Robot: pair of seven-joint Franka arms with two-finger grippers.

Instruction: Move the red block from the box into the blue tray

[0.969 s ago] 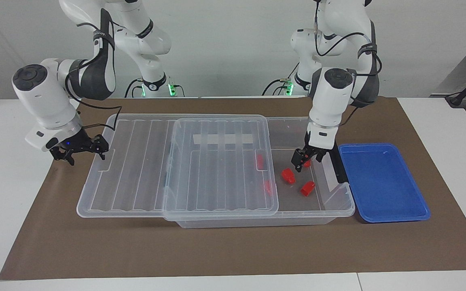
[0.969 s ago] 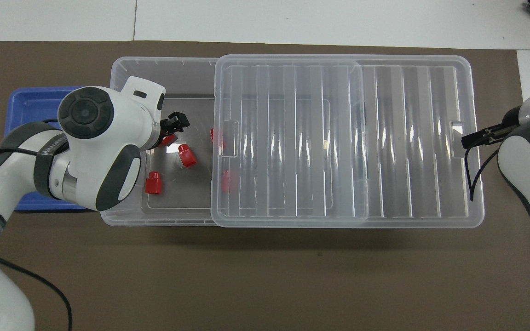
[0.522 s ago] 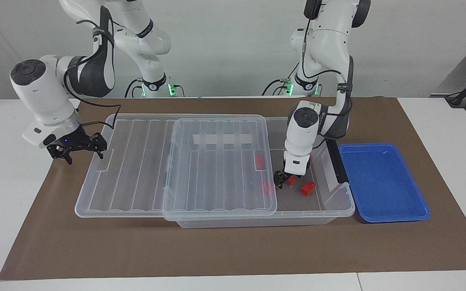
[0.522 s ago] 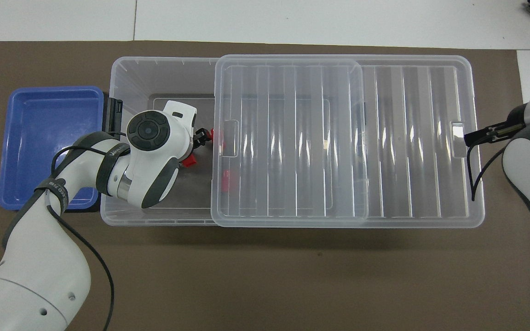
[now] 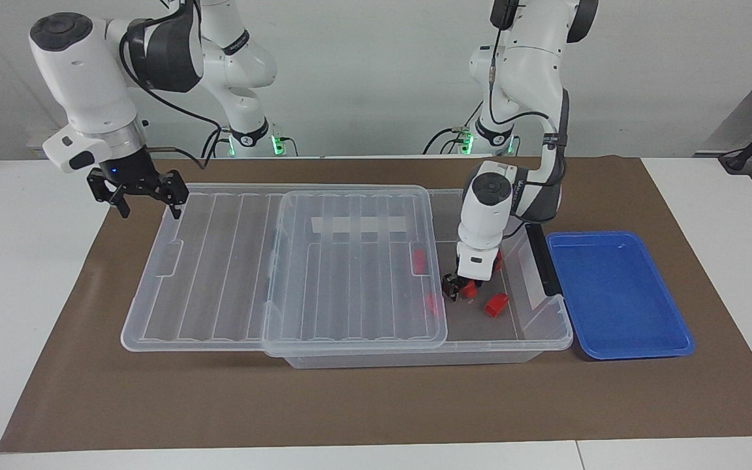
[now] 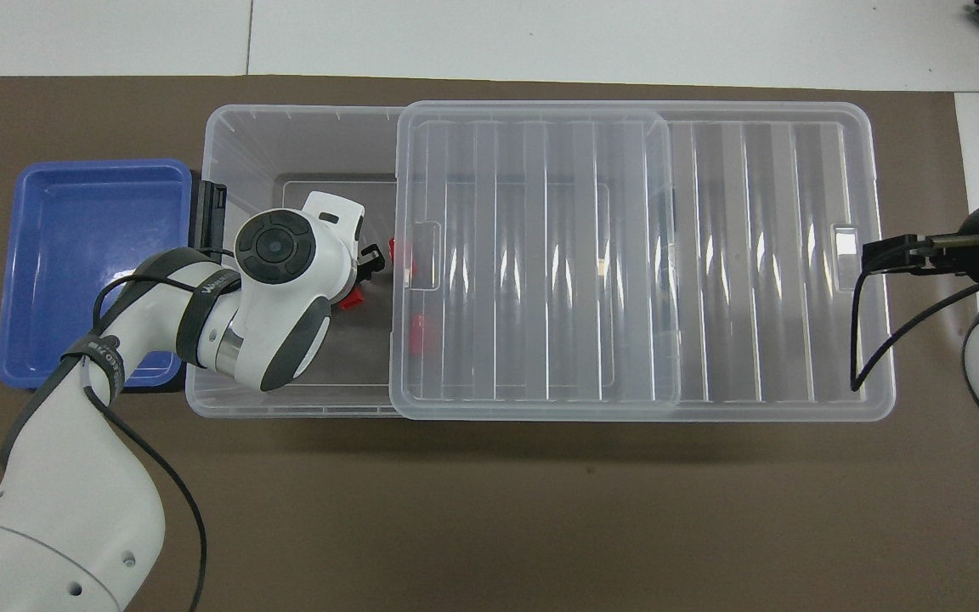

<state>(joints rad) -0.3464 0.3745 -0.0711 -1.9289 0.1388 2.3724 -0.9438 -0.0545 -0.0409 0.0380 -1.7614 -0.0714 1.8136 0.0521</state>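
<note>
The clear box (image 5: pixel 549 329) lies across the mat, its ribbed lid (image 5: pixel 219 274) slid toward the right arm's end, leaving the end by the blue tray (image 5: pixel 617 294) uncovered. The tray is empty; it also shows in the overhead view (image 6: pixel 90 272). My left gripper (image 5: pixel 455 288) is low inside the uncovered end, right at a red block (image 5: pixel 470 292). A second red block (image 5: pixel 496 304) lies loose beside it. Two more red blocks (image 5: pixel 420 261) (image 5: pixel 431 301) show through the lid. My right gripper (image 5: pixel 146 194) is open and empty, raised over the lid's end.
A dark grey clip handle (image 5: pixel 541 261) stands on the box's end wall between the box and the tray. A brown mat (image 5: pixel 376 405) covers the table under everything. In the overhead view the left wrist (image 6: pixel 277 289) hides part of the box's uncovered floor.
My right gripper has risen from beside the lid's end to well above it. My left gripper went down into the box onto a red block and now hardly moves.
</note>
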